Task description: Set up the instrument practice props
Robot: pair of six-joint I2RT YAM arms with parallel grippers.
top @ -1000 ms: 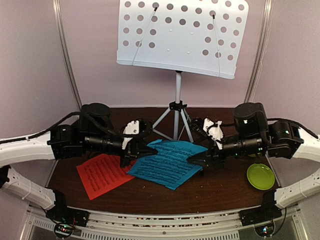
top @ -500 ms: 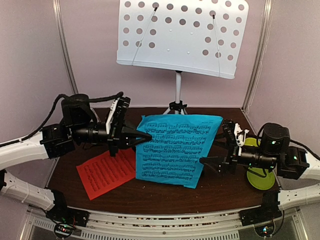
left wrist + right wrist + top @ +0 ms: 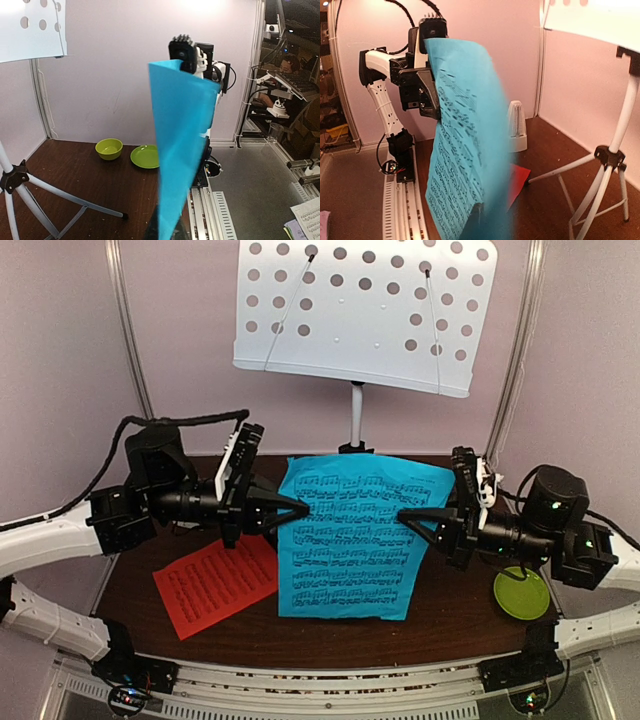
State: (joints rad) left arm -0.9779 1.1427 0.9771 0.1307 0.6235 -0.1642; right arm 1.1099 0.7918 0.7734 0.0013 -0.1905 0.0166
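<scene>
Blue music sheet: held upright above the middle of the tabletop, between the two tools, printed side facing the near edge. Its lower edge hangs free.
Blue music sheet, wrist views: seen edge-on in the left wrist view. In the right wrist view it fills the centre, with its staves visible.
Left tool: fingers together, clamped on the left edge of the blue music sheet at upper-middle height.
Right tool: fingers together, pinching the blue music sheet near its right edge, at about the same height as the left tool.
Red-orange music sheet: lies flat on the tabletop, left of the blue music sheet and near the front. Its right corner is covered by the blue music sheet in the top view.
Music-stand desk: white and perforated, tilted back, above and beyond the blue music sheet at the far side. No sheet rests on it.
Tripod legs: white, spread on the far part of the tabletop under the music-stand desk.
Metronome: small white pyramid, upright on the tabletop at the left side close to the wall. It shows in the right wrist view only.
Plate: yellow-green, flat on the tabletop at the right, partly under the right arm.
Bowl: yellow-green, just beside the plate on its far side. It shows in the left wrist view only.
</scene>
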